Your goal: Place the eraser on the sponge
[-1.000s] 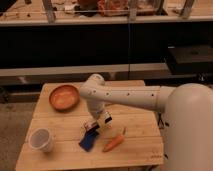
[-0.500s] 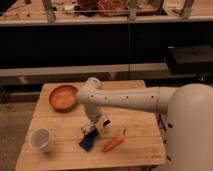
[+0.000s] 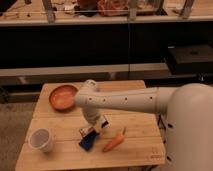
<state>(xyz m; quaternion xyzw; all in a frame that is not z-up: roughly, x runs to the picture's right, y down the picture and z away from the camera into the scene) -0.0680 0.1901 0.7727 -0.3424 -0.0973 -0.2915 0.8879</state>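
The sponge [image 3: 89, 143] is a dark blue pad lying tilted on the wooden table [image 3: 134, 102], near its front middle. A small white block, the eraser [image 3: 87, 131], shows at the sponge's far end, right under the gripper; I cannot tell whether it rests on the pad or is held. My gripper [image 3: 96, 127] hangs from the white arm that reaches in from the right, a little way above the sponge's far edge.
An orange bowl [image 3: 63, 96] sits at the back left. A white cup [image 3: 41, 140] stands front left. An orange carrot [image 3: 114, 143] lies just right of the sponge. Dark shelving runs behind the table.
The gripper has moved a little left, closer to the far end of the sponge. Bowl, cup and carrot have not moved.
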